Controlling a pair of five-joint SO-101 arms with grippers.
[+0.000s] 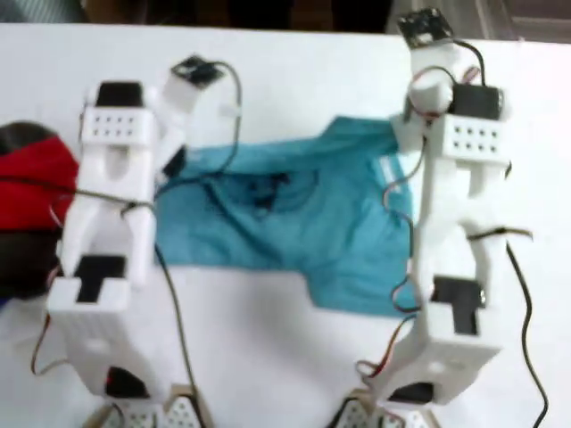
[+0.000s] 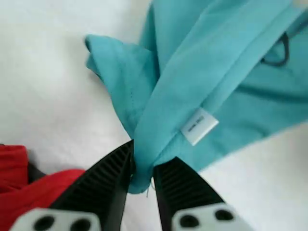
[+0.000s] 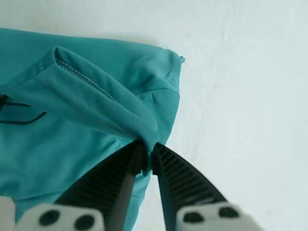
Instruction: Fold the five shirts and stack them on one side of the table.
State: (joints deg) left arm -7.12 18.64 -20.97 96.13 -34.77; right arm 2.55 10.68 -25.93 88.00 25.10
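A teal shirt (image 1: 294, 223) lies spread across the middle of the white table (image 1: 268, 357), between the two arms. In the left wrist view my left gripper (image 2: 143, 175) is shut on a bunched edge of the teal shirt (image 2: 192, 86), close to a white label (image 2: 199, 126). My right gripper (image 3: 147, 163) is shut on a folded hem of the teal shirt (image 3: 72, 110). In the high view the left gripper (image 1: 171, 162) sits at the shirt's left edge and the right gripper (image 1: 401, 134) at its far right corner. A red shirt (image 1: 36, 183) lies bunched at the table's left edge.
The red shirt (image 2: 33, 185) lies close beside my left gripper. Dark cables (image 1: 234, 116) hang from both arms over the teal shirt. Bare white table stretches along the far side and at the front between the two arm bases.
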